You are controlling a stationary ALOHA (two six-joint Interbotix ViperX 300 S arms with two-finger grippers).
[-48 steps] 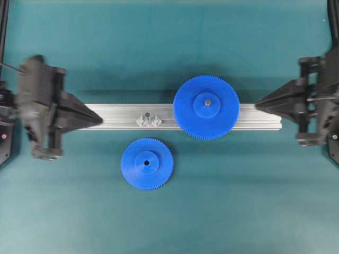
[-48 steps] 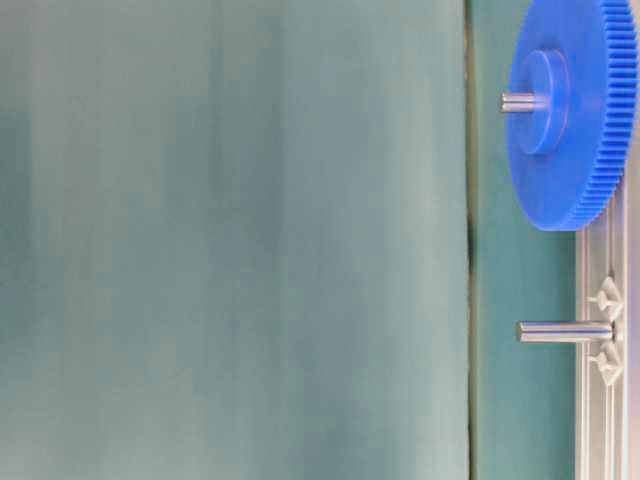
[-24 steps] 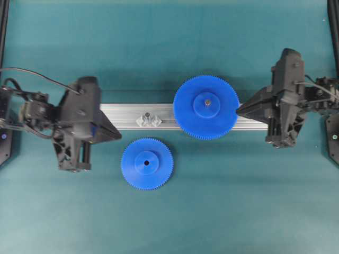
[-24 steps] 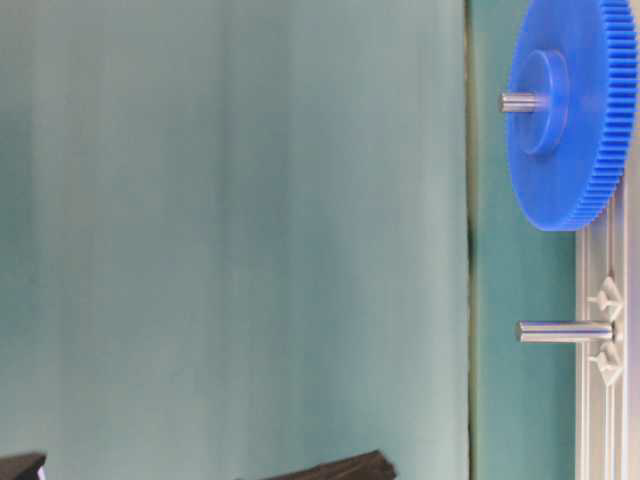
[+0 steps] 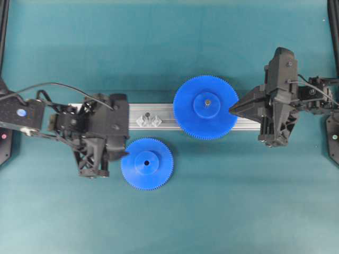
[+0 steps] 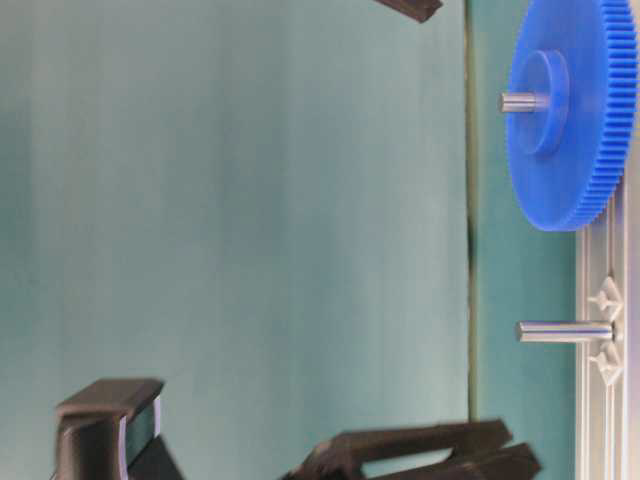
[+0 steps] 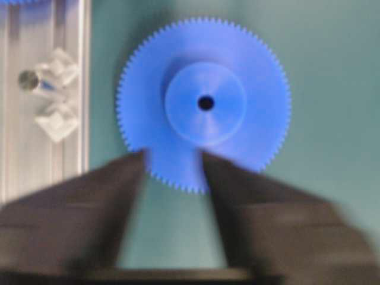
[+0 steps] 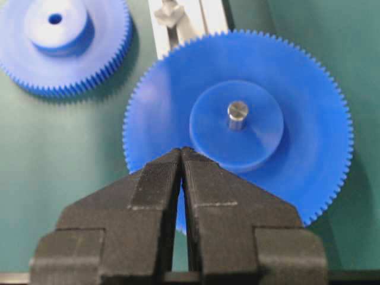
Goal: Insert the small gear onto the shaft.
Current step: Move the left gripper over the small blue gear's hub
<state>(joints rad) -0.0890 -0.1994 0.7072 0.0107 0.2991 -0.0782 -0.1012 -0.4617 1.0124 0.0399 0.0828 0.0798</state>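
The small gear (image 5: 146, 163) lies flat on the teal worktop (image 5: 169, 222), just below the aluminium rail (image 5: 159, 117) holding the bare shaft (image 5: 149, 117). Left end effector (image 7: 172, 163) is spread wide well above its rim, gripping nothing. Right end effector (image 8: 181, 155) is pinched closed over the large gear (image 5: 206, 107).

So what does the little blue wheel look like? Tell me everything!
The small gear is a bright blue, plastic-looking disc with fine teeth all round, a raised round hub and a dark centre hole. It lies flat on the green table, just in front of the metal rail. The left end effector is still well above its edge, apparently not gripping.
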